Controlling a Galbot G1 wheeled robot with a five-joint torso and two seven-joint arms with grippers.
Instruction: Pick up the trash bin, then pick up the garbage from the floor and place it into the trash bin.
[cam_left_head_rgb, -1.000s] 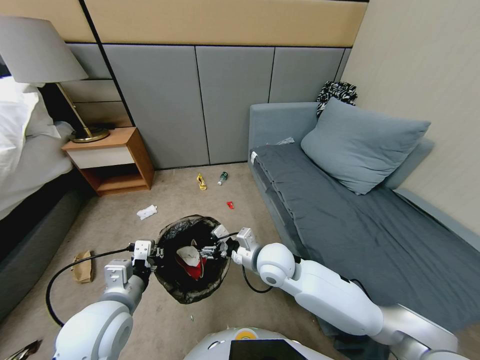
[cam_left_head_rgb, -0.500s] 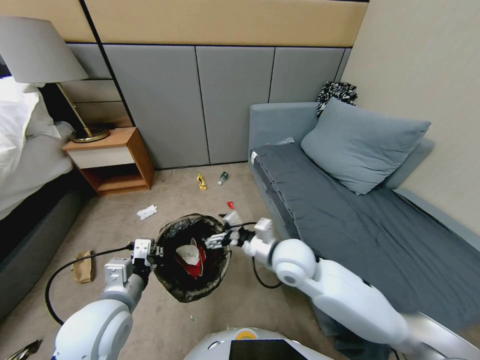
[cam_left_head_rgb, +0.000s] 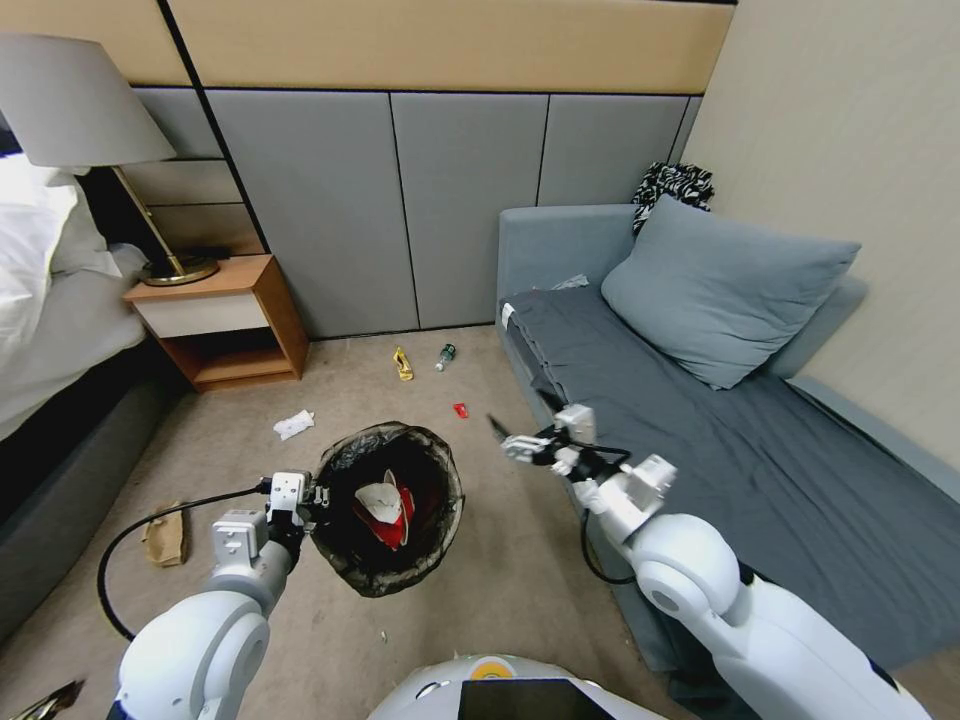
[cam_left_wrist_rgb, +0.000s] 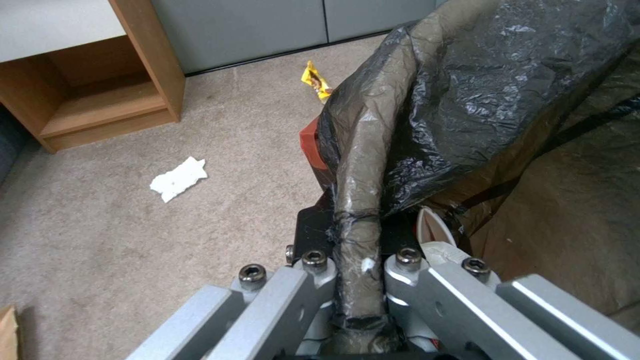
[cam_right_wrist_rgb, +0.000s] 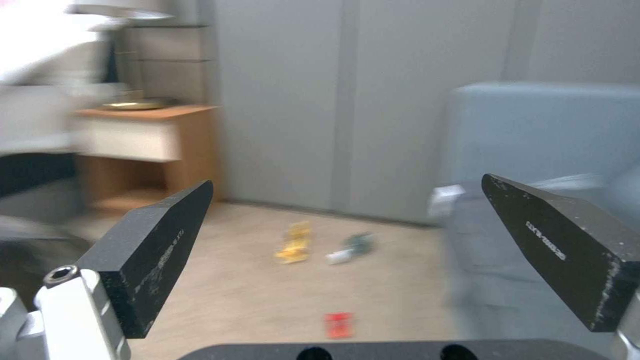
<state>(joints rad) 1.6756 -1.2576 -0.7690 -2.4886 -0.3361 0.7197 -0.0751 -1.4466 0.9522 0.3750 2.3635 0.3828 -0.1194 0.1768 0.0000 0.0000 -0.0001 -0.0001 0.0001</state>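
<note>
The sofa (cam_left_head_rgb: 720, 420) runs along the right wall and the nightstand (cam_left_head_rgb: 225, 320) sits by the back wall at the left, with carpeted floor (cam_left_head_rgb: 330, 620) between them. The trash bin (cam_left_head_rgb: 350, 560) is held off the floor near the robot's front, mouth facing up and tipped a little toward the camera; its crinkled black bag is folded over the round rim, and a red-and-white carton (cam_left_head_rgb: 385, 505) lies inside. The left tool (cam_left_wrist_rgb: 357, 280) is clamped on the bin's bag-wrapped rim at its left side. The right tool (cam_left_head_rgb: 510, 440) hovers by the sofa's front edge, to the right of the bin, its two dark fingers (cam_right_wrist_rgb: 157, 250) spread wide and holding nothing. On the floor, a brown paper scrap (cam_left_head_rgb: 165, 533) lies near the bed side, a white tissue (cam_left_head_rgb: 293, 424) in front of the nightstand, a yellow wrapper (cam_left_head_rgb: 402, 363) and small bottle (cam_left_head_rgb: 445, 356) near the back wall, and a small red scrap (cam_left_head_rgb: 460, 410) close to the sofa.
</note>
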